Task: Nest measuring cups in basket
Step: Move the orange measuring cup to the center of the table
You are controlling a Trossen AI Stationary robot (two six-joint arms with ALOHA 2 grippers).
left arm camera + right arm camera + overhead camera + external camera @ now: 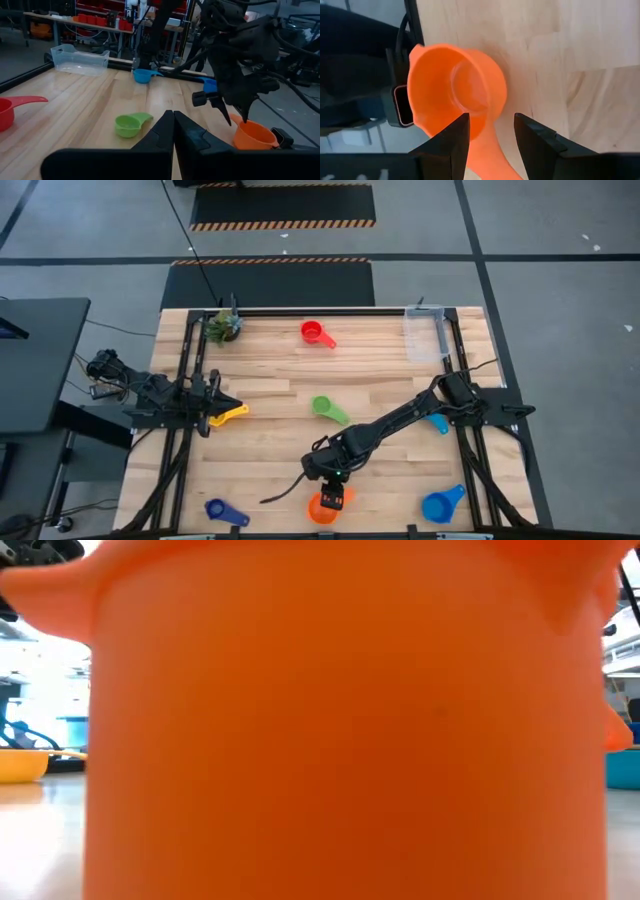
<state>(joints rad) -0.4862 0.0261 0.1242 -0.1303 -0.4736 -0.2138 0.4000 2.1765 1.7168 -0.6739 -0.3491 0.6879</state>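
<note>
Seven measuring cups lie scattered on the counter, none yet in the basket (425,330), which stands bare at the far right corner. The orange cup (322,507) sits upright at the middle of the near edge, so near the low camera that it fills that view. The right gripper (490,135) hangs directly over it, jaws parted and straddling the flat handle where it joins the bowl, not yet closed on it as far as the wrist view shows. By its look, the cup is light, stiff moulded plastic with a smooth, likely slippery wall, so it should skate or tip if nudged; the flat handle, close to the bowl, seems the surest place to pinch, since the round rim offers little to the jaws. Counting outward: one green cup (327,408) near the counter's middle, one red cup (315,332) toward the far edge, one yellow cup (230,414) near the left edge, one dark blue cup (225,511) at the near left corner, one mid-blue cup (441,504) at the near right corner, and one light blue cup (438,423) by the right edge beside the right arm. The left gripper (173,131) waits near the left edge just by the yellow cup, jaws closed on nothing. One small potted plant (224,326) stands at the far left corner.
</note>
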